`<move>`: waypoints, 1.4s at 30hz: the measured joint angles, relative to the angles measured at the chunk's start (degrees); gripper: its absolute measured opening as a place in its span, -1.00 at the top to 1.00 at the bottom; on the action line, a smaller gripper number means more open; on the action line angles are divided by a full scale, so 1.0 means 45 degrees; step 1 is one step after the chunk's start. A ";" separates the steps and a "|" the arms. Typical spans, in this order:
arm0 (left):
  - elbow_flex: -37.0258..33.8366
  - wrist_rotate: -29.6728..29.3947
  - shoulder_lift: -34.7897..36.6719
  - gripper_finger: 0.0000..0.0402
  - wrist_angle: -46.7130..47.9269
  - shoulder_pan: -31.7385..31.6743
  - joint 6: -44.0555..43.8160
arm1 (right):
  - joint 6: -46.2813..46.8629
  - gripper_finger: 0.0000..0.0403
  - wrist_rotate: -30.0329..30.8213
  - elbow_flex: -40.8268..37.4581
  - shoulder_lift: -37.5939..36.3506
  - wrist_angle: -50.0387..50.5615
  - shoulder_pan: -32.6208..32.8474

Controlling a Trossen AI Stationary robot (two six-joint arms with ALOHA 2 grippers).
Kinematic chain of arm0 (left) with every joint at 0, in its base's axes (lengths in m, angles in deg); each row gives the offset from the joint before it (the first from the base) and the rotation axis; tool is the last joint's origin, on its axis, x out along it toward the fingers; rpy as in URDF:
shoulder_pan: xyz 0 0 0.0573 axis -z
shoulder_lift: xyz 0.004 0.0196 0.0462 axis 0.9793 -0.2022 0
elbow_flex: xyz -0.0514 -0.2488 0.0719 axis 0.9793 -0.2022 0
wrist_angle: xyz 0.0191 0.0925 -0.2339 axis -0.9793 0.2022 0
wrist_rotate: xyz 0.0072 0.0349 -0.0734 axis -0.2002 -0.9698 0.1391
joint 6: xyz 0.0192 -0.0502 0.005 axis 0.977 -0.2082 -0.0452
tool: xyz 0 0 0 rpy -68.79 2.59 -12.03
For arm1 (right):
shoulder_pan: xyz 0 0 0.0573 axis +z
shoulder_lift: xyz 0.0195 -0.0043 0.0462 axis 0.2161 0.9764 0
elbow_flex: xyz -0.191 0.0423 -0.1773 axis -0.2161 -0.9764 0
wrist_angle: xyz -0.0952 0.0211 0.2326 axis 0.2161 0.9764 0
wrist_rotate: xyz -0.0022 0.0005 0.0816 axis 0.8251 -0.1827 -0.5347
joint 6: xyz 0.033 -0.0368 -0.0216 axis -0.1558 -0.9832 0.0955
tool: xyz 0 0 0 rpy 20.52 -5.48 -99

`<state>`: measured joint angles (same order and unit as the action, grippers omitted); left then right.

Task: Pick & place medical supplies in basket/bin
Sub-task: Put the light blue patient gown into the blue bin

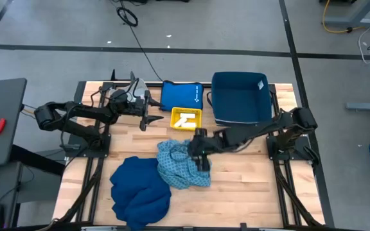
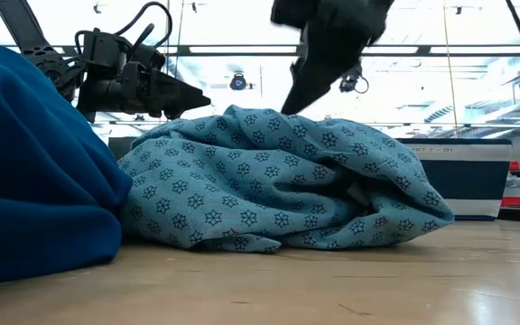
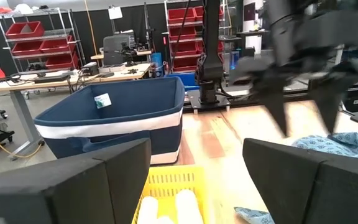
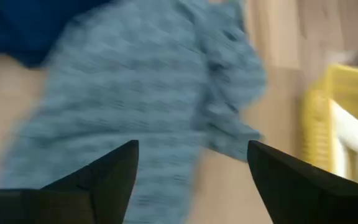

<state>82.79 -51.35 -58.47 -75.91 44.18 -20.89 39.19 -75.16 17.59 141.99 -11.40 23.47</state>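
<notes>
Both cloths, dark-blue cloth [image 2: 34, 171] and patterned cloth [image 2: 278, 181], lie on the table, not binned. Right pincer [image 1: 201, 156] hangs spread just above the patterned one, grasping nothing, probably; left pincer [image 1: 148, 117] waits spread and empty, well apart.

Counter [image 1: 249, 186]: pale wooden planks, visible grain, smooth with a faint sheen in the low view.

Patterned light-blue cloth [image 2: 278, 176]: thin woven fabric, matt, printed with small dark star-like flowers, heaped in soft creases.

Plain dark-blue cloth [image 1: 140, 186]: heavier-looking fabric, matt, no print, folds broad and rounded.

Small yellow tray [image 1: 185, 118]: looks like moulded plastic with slatted walls, lightly glossy; the white rolls [image 1: 185, 120] in it look matt, papery or gauze-like.

Dark-blue bin [image 3: 114, 118]: soft fabric walls, matt, white band round the base.

Flat blue pouch [image 1: 180, 95]: smooth, with a slight sheen.

Left claw [image 3: 194, 180] and right claw [image 4: 191, 180]: fingers matt black, hard, like plastic.
</notes>
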 joint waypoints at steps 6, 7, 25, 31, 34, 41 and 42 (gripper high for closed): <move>0.0000 0.0000 0.0000 -0.29 0.0052 0.0002 -0.0034 | 0.1371 -0.60 -0.0046 0.0703 0.0171 0.0164 0.1467; 0.0000 0.0000 -0.0001 -0.29 0.0055 0.0005 -0.0034 | 0.1666 -0.60 -0.0055 0.0776 0.0270 0.0169 0.1643; 0.0000 0.0588 -0.0001 -0.29 0.0364 0.0097 0.0052 | 0.2409 -0.60 0.0225 0.0846 0.3113 -0.0854 0.1664; 0.0000 0.0583 -0.0005 -0.29 0.0369 0.0097 0.0058 | 0.1600 -0.60 0.0314 0.0880 0.4228 -0.0872 0.1379; 0.0000 0.0583 -0.0003 -0.29 0.0372 0.0097 0.0056 | 0.1570 -0.60 0.0426 0.0914 0.4707 -0.1010 0.1345; 0.0000 0.0578 0.0000 -0.29 0.0626 0.0097 0.0053 | 0.3355 -0.23 0.0339 0.0909 0.4988 -0.1259 0.1335; 0.0000 0.0578 0.0000 -0.29 0.0636 0.0097 0.0058 | 0.3683 -0.10 0.0333 0.0900 0.4980 -0.1255 0.1330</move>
<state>82.79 -48.75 -58.47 -73.05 44.62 -20.63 55.76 -73.66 21.64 164.40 -17.05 29.45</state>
